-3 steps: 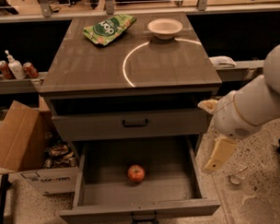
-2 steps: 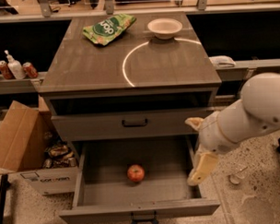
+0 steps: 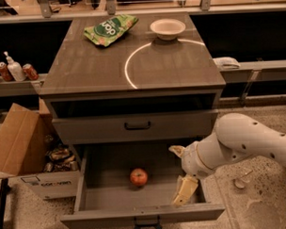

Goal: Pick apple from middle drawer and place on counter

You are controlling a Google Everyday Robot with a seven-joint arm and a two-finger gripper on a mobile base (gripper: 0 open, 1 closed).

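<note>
Open middle drawer (image 3: 142,214) is seen with the apple (image 3: 139,177) on its floor, just left of the claw (image 3: 181,172) and not touched. The claw is spread, empty, inside the drawer's right side. Nothing is grasped yet. Gripping, lifting and placing on the counter (image 3: 169,70) above and behind the claw are left.
</note>
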